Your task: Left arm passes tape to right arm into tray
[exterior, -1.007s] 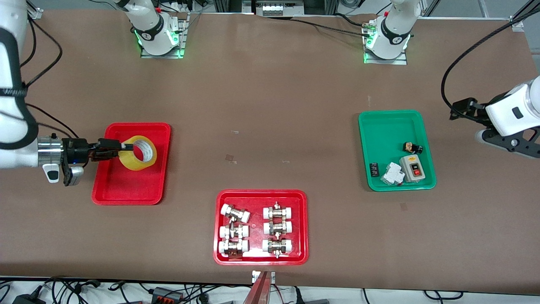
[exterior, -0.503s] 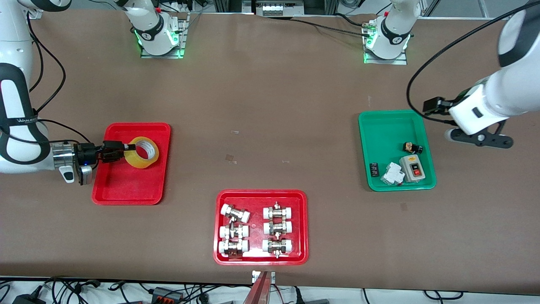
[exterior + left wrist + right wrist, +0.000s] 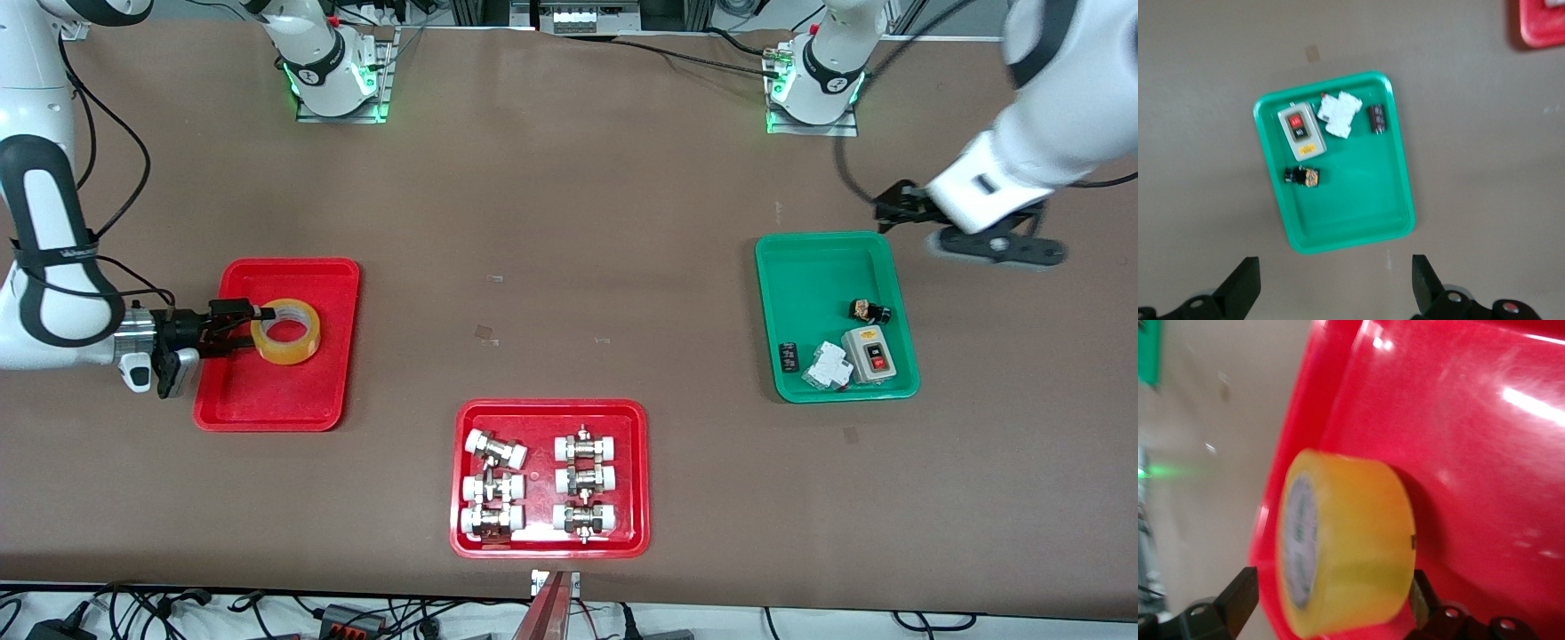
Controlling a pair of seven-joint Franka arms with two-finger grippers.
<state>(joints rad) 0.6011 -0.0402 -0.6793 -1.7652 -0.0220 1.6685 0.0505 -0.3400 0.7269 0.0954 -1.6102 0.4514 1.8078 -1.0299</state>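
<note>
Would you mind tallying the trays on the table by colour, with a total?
Red trays: 2 — the plain tray holding the tape, and the tray of fittings.
Green trays: 1 — the green tray.
Total: 3

The front view looks down from high across the table (image 3: pixel 569 222), facing both arm bases along its top edge and taking in the whole surface. The left wrist view looks straight down from well above the green tray (image 3: pixel 1338 227), which the front view shares. The right wrist view sits close over the red tray (image 3: pixel 1458 420), shared likewise.
</note>
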